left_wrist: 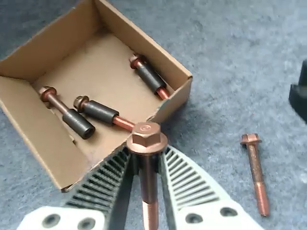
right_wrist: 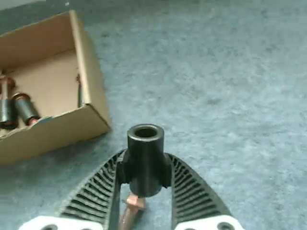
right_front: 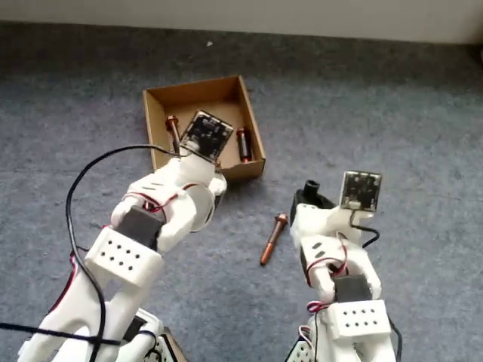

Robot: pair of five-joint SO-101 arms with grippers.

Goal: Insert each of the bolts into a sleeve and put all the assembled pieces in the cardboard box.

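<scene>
My left gripper (left_wrist: 147,154) is shut on a bare copper bolt (left_wrist: 148,182), head outward, just short of the cardboard box's (left_wrist: 173,98) near wall. Three bolts with black sleeves lie in the box (right_front: 254,121): one (left_wrist: 149,76) along the right wall, two (left_wrist: 98,111) side by side. My right gripper (right_wrist: 144,165) is shut on an upright black sleeve (right_wrist: 145,153), its bore facing the camera; in the high view this sleeve (right_front: 310,186) is to the right of the box. A loose bolt (right_front: 273,238) lies on the carpet between the arms.
Grey carpet (right_front: 407,121) covers the floor, with open room to the right of and behind the box. A black cable (right_front: 75,196) loops off the left arm. The loose bolt (right_wrist: 130,207) shows on the carpet beneath the held sleeve.
</scene>
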